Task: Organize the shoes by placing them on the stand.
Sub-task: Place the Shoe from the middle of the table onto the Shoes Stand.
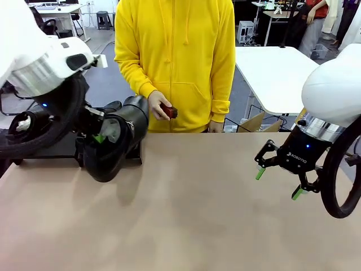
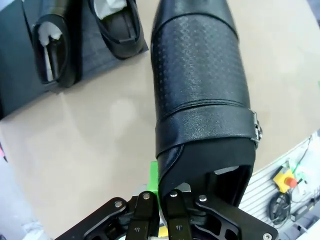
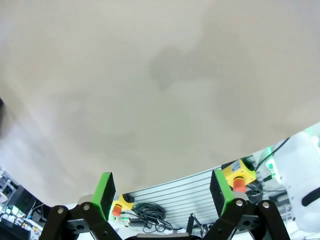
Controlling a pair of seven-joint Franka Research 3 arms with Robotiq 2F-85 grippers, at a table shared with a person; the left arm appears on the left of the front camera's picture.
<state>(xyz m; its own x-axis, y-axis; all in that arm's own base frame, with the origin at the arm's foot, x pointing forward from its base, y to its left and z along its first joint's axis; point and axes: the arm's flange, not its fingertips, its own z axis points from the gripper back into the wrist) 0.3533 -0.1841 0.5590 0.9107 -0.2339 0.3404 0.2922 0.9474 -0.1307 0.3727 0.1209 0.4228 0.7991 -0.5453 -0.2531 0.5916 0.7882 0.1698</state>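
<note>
Black shoes [image 2: 82, 40] on stand [image 2: 15, 65], wrist-side

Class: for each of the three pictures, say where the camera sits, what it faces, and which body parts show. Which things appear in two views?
Front view: between the arms, facing the person's hand; both claws show.
Left wrist view: on the left arm, looking along the shut left claw at its held shoe and the stand.
Right wrist view: above the table; open right claw.
Shared: shoe, right claw.
</note>
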